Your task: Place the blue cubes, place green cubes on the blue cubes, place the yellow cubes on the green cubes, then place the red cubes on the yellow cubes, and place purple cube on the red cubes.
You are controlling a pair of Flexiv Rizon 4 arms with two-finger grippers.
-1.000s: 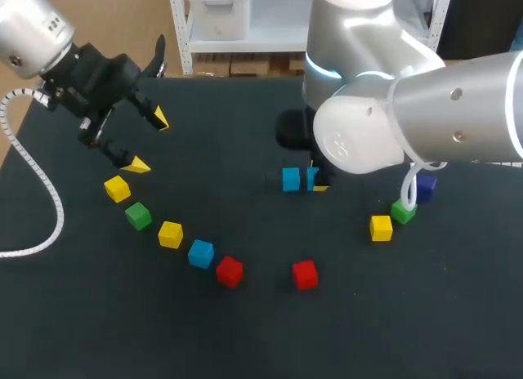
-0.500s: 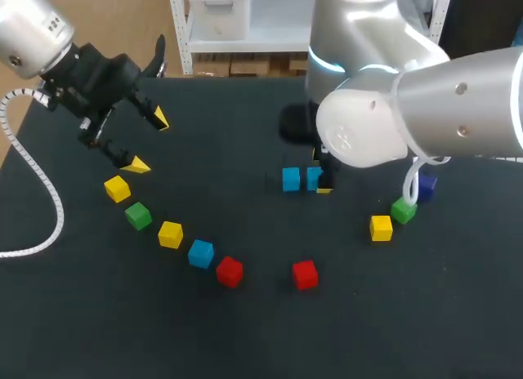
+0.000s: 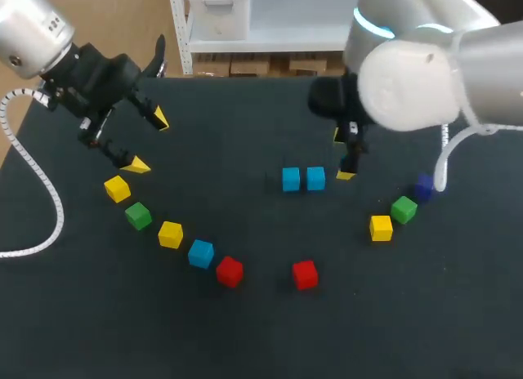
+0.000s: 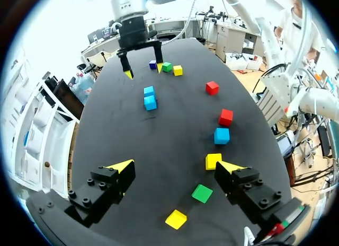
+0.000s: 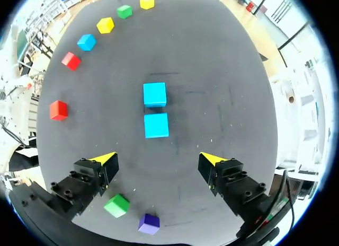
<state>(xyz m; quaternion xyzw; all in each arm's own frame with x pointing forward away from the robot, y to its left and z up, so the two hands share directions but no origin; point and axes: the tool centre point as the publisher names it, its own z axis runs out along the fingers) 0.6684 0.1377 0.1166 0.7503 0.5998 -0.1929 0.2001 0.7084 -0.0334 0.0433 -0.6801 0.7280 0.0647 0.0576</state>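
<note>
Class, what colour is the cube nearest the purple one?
The cube is green; right wrist view shows best.

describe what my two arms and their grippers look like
Both arms are smooth silver-grey tubes with bulky rounded joints. The right arm has a glowing light blue ring at one joint and a thin white cable. The left arm carries a white ribbed hose. The left gripper and right gripper are black, with fingers ending in yellow wedge tips.

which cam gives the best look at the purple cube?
Right wrist view: the purple cube sits close and unobstructed under the tool, beside a green cube. Head view shows it dark and small next to that green cube. Left wrist view shows it tiny, far off.
</note>
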